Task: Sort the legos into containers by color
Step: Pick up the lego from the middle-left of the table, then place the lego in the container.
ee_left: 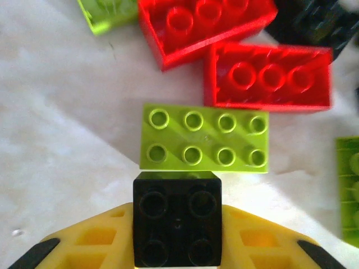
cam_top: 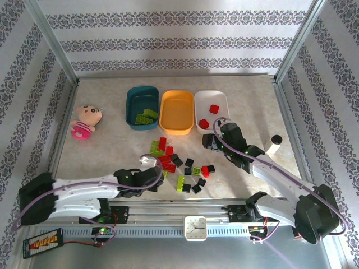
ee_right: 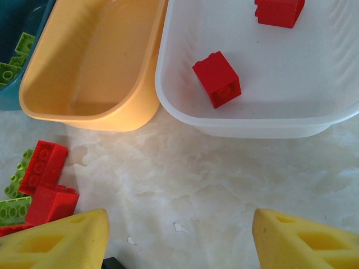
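- Both arms sit closest to the overhead lens, bases at the near edge. The left arm (cam_top: 84, 188) lies low and reaches right into the brick pile. The right arm (cam_top: 275, 174) angles up and left to the near end of the white tub.
- Pale marbled desk (cam_top: 106, 151) carries everything.
- Three tubs stand side by side at far centre: teal tub (cam_top: 137, 100) on the left, orange tub (cam_top: 176, 109) in the middle, white tub (cam_top: 206, 101) on the right.
- Contents: lime bricks (cam_top: 146, 116) lie in the near half of the teal tub. Two red bricks (ee_right: 217, 78) lie in the white tub, apart from each other.
- Pink doll (cam_top: 84, 120) lies left of the teal tub, apart from it.
- Pincers: the left pincer (ee_left: 177, 224) is pinching a black brick (ee_left: 176, 202), with a yellow finger against each side (a two-by-two, studs up). The right pincer (ee_right: 179, 224) has its fingers spread wide over bare desk, just short of the orange and white tubs.
- Loose legos (cam_top: 179, 165) in red, lime and black are scattered on the desk between the tubs and the arm bases.
- White cylinder (cam_top: 274, 144) stands right of the right arm, near the side wall.
- Lime two-by-four (ee_left: 205, 137) lies flat, touching the far edge of the black brick. A pair of red ones (ee_left: 269, 75) lies just beyond it.
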`<state>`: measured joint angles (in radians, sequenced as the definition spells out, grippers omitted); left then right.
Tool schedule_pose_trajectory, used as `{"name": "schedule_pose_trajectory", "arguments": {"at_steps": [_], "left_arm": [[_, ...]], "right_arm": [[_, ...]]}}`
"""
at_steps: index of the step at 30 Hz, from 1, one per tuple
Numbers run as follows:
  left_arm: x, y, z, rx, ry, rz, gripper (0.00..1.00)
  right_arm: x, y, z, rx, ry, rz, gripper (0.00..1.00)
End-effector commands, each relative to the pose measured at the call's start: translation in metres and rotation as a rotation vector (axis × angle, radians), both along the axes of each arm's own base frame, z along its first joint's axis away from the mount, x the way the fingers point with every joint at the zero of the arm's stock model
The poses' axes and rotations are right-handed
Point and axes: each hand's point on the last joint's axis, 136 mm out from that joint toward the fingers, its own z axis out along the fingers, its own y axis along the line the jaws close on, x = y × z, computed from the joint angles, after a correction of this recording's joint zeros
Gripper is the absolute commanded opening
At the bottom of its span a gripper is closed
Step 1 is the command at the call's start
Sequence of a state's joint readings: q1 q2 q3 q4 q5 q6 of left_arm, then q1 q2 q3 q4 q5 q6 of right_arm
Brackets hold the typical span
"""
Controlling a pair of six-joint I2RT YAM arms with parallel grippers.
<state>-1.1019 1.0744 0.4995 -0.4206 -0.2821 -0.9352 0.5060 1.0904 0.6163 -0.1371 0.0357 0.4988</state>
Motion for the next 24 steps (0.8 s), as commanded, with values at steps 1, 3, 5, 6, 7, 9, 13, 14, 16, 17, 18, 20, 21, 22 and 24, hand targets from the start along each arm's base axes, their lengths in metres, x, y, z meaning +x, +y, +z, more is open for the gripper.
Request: {"name": "schedule_pose_trajectory", "arguments": {"at_steps": [1,3,5,6,7,9,13,14,16,17,18,20,21,22,24], "left_arm": [[0.010,0.032,0.027,-0.010,-0.050,0.070,0.28],[0.023,0.041,0.056,-0.073,-0.106,0.099,0.28],[0.039,0.047,0.085,-0.112,-0.160,0.113,0.28],[0.048,0.047,0.098,-0.122,-0.176,0.111,0.28],[0.056,0.047,0.107,-0.128,-0.186,0.113,0.28],[0.077,0.043,0.124,-0.123,-0.208,0.104,0.27],[0.131,0.017,0.140,-0.178,-0.216,0.075,0.27],[0.147,0.006,0.140,-0.177,-0.209,0.062,0.26],[0.176,-0.016,0.134,-0.165,-0.184,0.032,0.25],[0.191,-0.027,0.128,-0.154,-0.167,0.019,0.24],[0.206,-0.039,0.124,-0.148,-0.158,0.008,0.23],[0.233,-0.055,0.113,-0.128,-0.141,-0.001,0.23],[0.246,-0.061,0.106,-0.109,-0.132,-0.001,0.23],[0.258,-0.066,0.098,-0.091,-0.116,0.000,0.22],[0.277,-0.072,0.079,-0.059,-0.082,0.008,0.22]], "right_arm": [[-0.002,-0.001,0.003,0.032,-0.009,-0.007,0.68],[-0.002,-0.002,0.004,0.037,-0.013,-0.011,0.68],[-0.003,-0.004,0.004,0.037,-0.014,-0.019,0.68],[-0.003,-0.005,0.004,0.038,-0.013,-0.022,0.68],[-0.003,-0.005,0.003,0.039,-0.012,-0.023,0.68],[-0.003,-0.006,0.002,0.039,-0.004,-0.027,0.68],[-0.002,-0.007,0.000,0.042,0.002,-0.033,0.68],[-0.002,-0.007,-0.001,0.042,0.004,-0.033,0.68],[-0.002,-0.006,-0.003,0.037,0.012,-0.033,0.68],[-0.002,-0.006,-0.005,0.036,0.016,-0.033,0.68],[-0.002,-0.006,-0.007,0.033,0.021,-0.032,0.68],[-0.003,-0.007,-0.010,0.026,0.029,-0.031,0.68],[-0.004,-0.007,-0.013,0.021,0.036,-0.031,0.68],[-0.005,-0.007,-0.014,0.021,0.040,-0.028,0.68],[-0.007,-0.008,-0.017,0.017,0.049,-0.024,0.68]]}}
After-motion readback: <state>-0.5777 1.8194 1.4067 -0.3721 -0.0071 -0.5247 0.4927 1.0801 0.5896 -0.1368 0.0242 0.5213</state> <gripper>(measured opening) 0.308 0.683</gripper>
